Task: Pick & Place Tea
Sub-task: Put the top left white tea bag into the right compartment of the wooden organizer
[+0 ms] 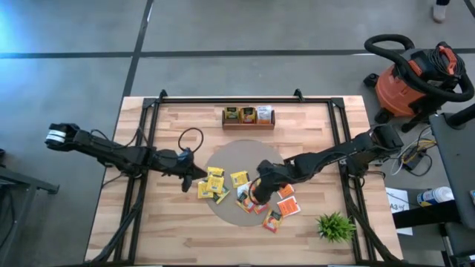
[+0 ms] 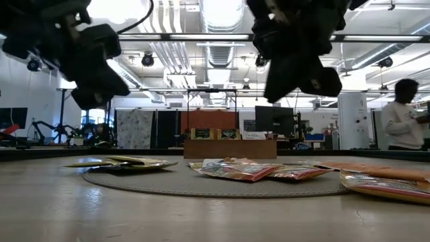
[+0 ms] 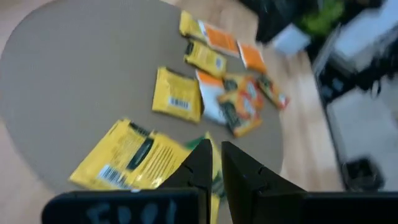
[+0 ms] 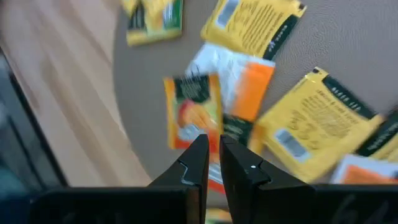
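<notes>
A: Where is the tea?

B: Most of it lies scattered on the round grey mat (image 1: 234, 167) in the middle of the wooden table (image 1: 148, 230). A cluster of yellow packets (image 1: 211, 183) sits at the mat's left edge, one yellow packet (image 1: 239, 178) lies alone near the mat's centre, and orange-red packets (image 1: 286, 200) spread over the mat's right side, some reaching off it onto the wood.

A: Any elsewhere?

B: A few packets stand in the brown wooden tray (image 1: 249, 123) at the far side of the table, well apart from the mat.

A: What is the left tool doing?

B: The left tool (image 1: 194, 176) hangs just beside the yellow cluster, at the mat's left edge. In its wrist view the two dark fingers (image 3: 202, 168) stand almost together, a thin gap between them, with nothing clamped. A yellow packet (image 3: 134, 155) lies under them.

A: And the right one?

B: The right tool (image 1: 256, 191) hovers over the orange-red packets. Its fingers (image 4: 198, 163) are likewise nearly together and hold nothing; below them lies a packet with a fruit print (image 4: 193, 118), beside a white and orange one (image 4: 239, 84).

A: From table height?

B: Both tools hang clear above the mat; the packets lie flat.

A: Anything else?

B: A small green plant (image 1: 335, 226) at the table's near right corner, and a person (image 2: 402, 117) in the room behind.
</notes>
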Robot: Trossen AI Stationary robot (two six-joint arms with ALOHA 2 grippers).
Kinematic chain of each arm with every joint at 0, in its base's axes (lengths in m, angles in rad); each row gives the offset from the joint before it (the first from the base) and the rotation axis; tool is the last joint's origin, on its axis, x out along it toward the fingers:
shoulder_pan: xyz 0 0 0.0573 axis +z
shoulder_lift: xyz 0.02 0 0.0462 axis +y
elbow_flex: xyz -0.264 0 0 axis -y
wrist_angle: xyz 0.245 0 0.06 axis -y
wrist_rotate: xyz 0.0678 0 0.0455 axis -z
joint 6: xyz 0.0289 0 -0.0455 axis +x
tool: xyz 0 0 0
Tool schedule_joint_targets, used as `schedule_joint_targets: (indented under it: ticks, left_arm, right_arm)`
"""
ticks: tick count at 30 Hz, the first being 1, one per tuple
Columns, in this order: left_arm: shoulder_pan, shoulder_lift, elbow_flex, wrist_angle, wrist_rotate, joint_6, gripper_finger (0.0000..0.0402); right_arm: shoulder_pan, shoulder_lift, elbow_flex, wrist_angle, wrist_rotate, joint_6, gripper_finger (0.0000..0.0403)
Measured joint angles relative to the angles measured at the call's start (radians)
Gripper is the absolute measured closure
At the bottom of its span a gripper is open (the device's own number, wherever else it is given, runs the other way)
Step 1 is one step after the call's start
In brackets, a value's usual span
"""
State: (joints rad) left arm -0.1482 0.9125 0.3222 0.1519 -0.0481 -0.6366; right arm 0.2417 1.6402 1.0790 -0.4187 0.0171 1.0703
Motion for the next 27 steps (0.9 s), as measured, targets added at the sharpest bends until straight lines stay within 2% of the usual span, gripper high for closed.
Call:
schedule_joint_targets:
  ticks: [5,10,14,19,23,27]
  left_arm:
    - [0.0,0.146,0.037,0.117,-0.097,-0.256,0.0371]
    - [-0.022,0.34,0.147,0.137,-0.103,-0.424,0.0371]
    - [-0.038,0.492,0.263,0.137,-0.102,-0.438,0.0371]
    - [-0.042,0.633,0.396,0.127,-0.084,-0.358,0.0371]
    - [-0.035,0.692,0.439,0.119,-0.027,-0.307,0.0371]
    - [-0.032,0.721,0.432,0.116,0.031,-0.308,0.0371]
  right_arm:
    - [-0.026,0.0,0.0,-0.083,-0.026,-0.301,0.0365]
    - [-0.072,0.0,0.0,-0.101,-0.103,-0.508,0.0358]
    - [-0.11,0.0,0.0,-0.091,-0.174,-0.625,0.033]
    - [-0.164,0.0,-0.003,-0.047,-0.182,-0.721,0.0277]
    - [-0.201,0.001,-0.005,0.005,-0.187,-0.759,0.0252]
    - [-0.23,0.052,-0.006,0.047,-0.225,-0.767,0.0252]
